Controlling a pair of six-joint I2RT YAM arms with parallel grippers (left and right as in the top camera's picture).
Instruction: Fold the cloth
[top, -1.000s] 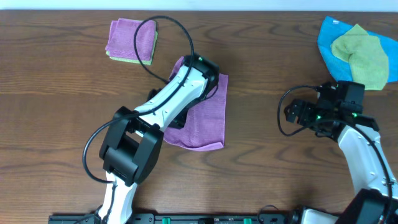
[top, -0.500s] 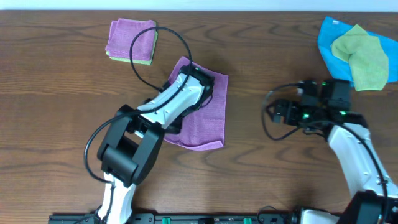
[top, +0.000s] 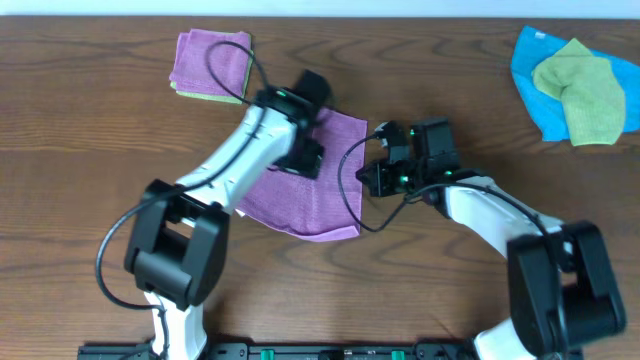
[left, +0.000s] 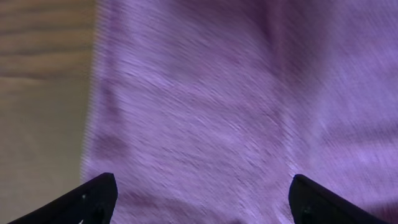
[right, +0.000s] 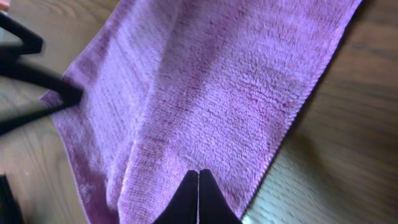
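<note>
The purple cloth (top: 325, 190) lies flat on the wooden table, partly doubled over, and fills the left wrist view (left: 205, 93). My left gripper (top: 303, 152) hovers over its upper left part. Its jaws stand open (left: 202, 202), both fingertips (left: 93, 199) wide apart with only cloth beneath them. My right gripper (top: 364, 178) is at the cloth's right edge. In the right wrist view its fingers are shut tip to tip (right: 198, 193) just above the cloth (right: 211, 93), close to the hem. No fabric shows between them.
A folded purple cloth on a green one (top: 212, 66) sits at the back left. A bright blue cloth (top: 530, 70) with a lime-green cloth (top: 585, 95) on it lies at the back right. Cables loop over both arms.
My right arm has swung left from the right side to the cloth's right edge and its jaws have shut. My left gripper has shifted towards the back right over the cloth and opened wider.
</note>
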